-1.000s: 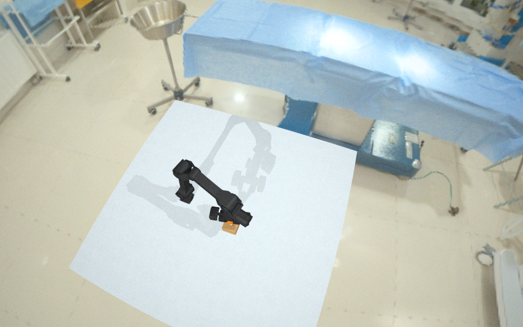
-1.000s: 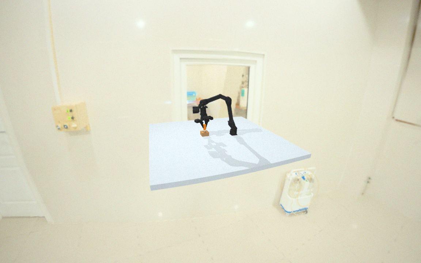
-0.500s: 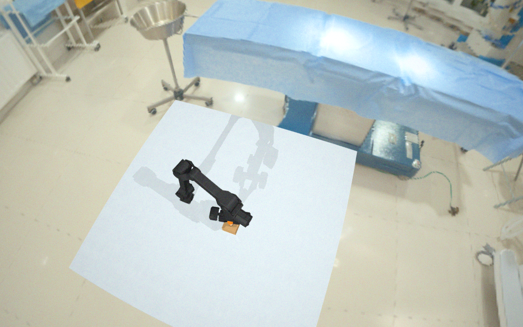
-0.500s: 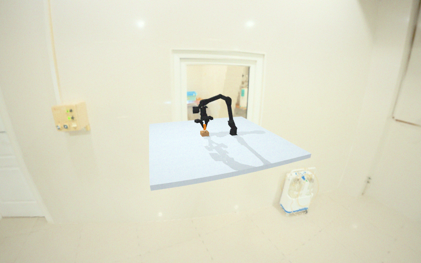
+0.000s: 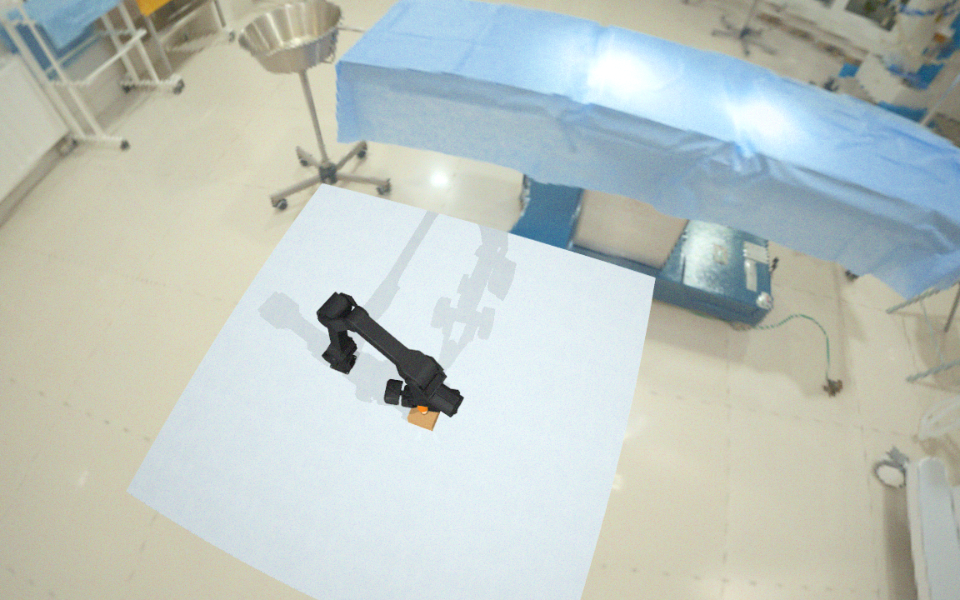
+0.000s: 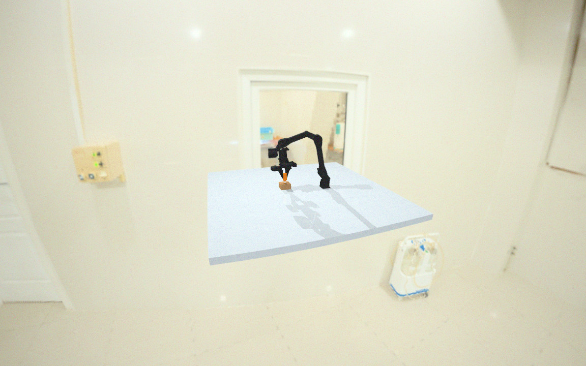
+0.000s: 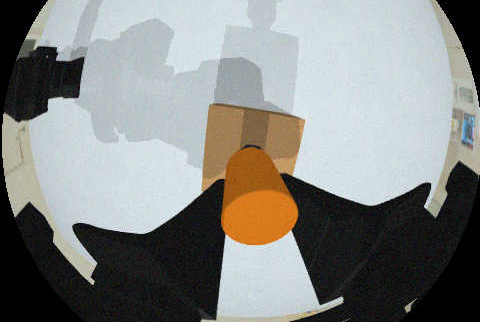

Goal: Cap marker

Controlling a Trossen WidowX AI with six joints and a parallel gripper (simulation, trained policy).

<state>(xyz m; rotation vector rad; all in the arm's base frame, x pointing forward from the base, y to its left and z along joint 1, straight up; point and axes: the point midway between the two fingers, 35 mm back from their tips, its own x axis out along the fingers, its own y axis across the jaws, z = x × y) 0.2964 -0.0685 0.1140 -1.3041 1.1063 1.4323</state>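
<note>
One tool [image 6: 284,177] [image 7: 252,183], partly open, grips one smooth, orange, cylindrical cap [image 5: 422,409] [image 6: 284,176] [image 7: 259,217] above one wood-coloured rectangular block [image 5: 420,424] [image 6: 284,186] [image 7: 222,134] on one finely speckled table [image 5: 334,507] [image 6: 249,222] [image 7: 360,87].

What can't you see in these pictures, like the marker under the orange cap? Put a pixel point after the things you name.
- Marker's seat inside the holder block [image 5: 422,421] [image 6: 284,186] [image 7: 220,137]: hidden in the wrist view by the orange cap [image 5: 422,409] [image 6: 284,176] [image 7: 259,217].
- Whether the cap is fully on: too small in the exterior view.
- Fingertips of the end effector [image 6: 284,176] [image 7: 252,183]: hidden by the arm [image 5: 394,342] in the top view.
</note>
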